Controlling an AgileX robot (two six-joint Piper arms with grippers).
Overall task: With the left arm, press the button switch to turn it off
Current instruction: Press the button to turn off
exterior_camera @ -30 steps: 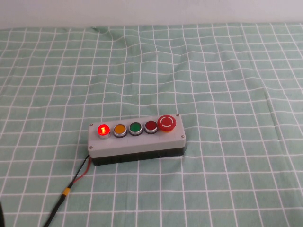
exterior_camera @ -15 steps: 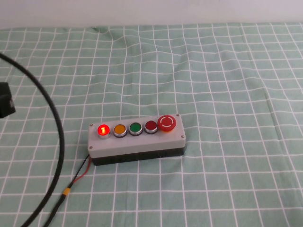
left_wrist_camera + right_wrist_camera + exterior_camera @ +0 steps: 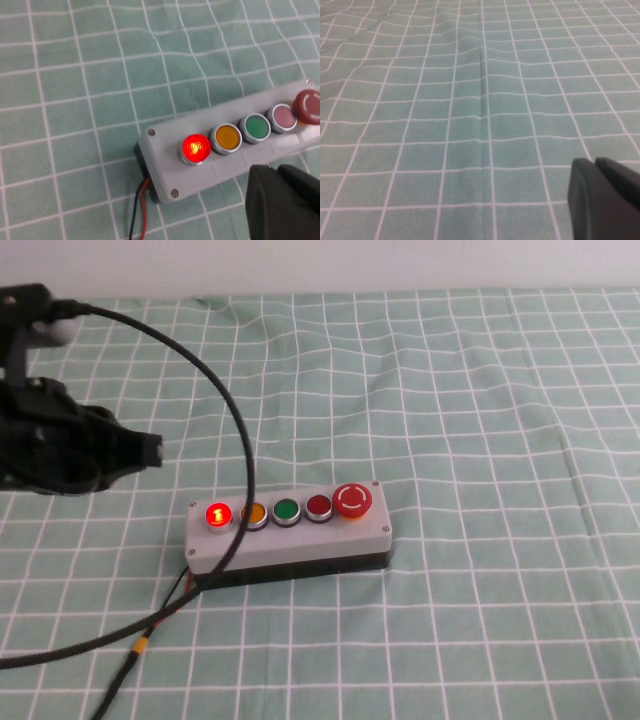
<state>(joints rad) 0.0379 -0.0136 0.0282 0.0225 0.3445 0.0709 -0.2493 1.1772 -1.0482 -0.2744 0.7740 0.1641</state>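
High view, left to right. Left gripper (image 3: pixel 150 449) hovers above the tabletop (image 3: pixel 480 380) at far left, fingers clenched, tips aimed at 3 o'clock. Button switch (image 3: pixel 218 515), lit red, sits at the grey box's (image 3: pixel 290 538) left end, toward 4 o'clock from the tips, near but apart. Box's long axis runs 9 to 3. Left arm is the nearer. Right gripper (image 3: pixel 605 197) shows only in its wrist view over bare cloth, fingers clenched.

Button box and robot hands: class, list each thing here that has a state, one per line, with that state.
button switch: lit, not pressed.
yellow button: unlit.
green button: unlit.
dark red button: unlit.
mushroom button: up, untouched.
left hand: raised to the box's left, touching nothing.
right hand: over bare cloth, away from the box.
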